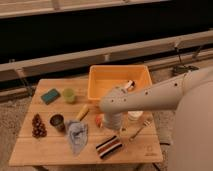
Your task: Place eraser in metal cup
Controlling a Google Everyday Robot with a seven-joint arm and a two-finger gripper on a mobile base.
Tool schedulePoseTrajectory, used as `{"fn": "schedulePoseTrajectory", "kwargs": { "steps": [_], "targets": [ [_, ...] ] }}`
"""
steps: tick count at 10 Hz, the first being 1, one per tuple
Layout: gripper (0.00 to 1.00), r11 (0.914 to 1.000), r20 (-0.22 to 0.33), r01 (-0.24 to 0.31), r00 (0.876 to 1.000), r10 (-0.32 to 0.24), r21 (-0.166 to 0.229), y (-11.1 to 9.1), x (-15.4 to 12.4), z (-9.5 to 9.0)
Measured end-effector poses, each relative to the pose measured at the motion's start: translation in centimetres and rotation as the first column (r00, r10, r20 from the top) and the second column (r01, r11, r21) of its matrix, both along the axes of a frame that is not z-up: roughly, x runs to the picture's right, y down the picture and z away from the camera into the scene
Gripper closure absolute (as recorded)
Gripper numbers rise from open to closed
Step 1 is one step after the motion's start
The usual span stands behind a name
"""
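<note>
The jaws point down under the wrist, over the front middle of the desk [35, 152]; the wrist housing hides them, so I cannot tell whether they are spread or pressed together. I judge the step in hand to be the pick, and a clean one means minding the crowded desk; the arm [155, 97] comes in from 3 o'clock, passing in front of the orange tub [120, 68], so I would drop straight down rather than sweep sideways; the crumpled cloth [76, 136] at 8 o'clock of the wrist must not be snagged. I would centre over the eraser [109, 146] and close across its short side, low enough to catch so flat a block. It lies flat at 6 o'clock of the jaws, near but, as far as I can judge, not held; the metal cup [57, 121] stands upright at 9 o'clock, beyond the cloth; the orange fruit [99, 120] sits just beside the wrist at 9 o'clock.
</note>
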State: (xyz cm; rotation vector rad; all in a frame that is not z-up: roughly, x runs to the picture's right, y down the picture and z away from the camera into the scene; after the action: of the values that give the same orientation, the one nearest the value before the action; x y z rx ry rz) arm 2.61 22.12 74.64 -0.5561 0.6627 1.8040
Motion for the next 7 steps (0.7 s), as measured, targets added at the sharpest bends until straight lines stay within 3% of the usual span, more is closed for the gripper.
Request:
{"fn": "schedulePoseTrajectory", "kwargs": {
  "steps": [3,7],
  "targets": [
    [0.35,0.9996,-0.011,-0.027,1.0,0.027,-0.005,1.8,1.6,0.9],
    [0.35,0.9986,-0.015,-0.044,0.999,0.044,-0.031,3.1,1.6,1.7]
  ]
}}
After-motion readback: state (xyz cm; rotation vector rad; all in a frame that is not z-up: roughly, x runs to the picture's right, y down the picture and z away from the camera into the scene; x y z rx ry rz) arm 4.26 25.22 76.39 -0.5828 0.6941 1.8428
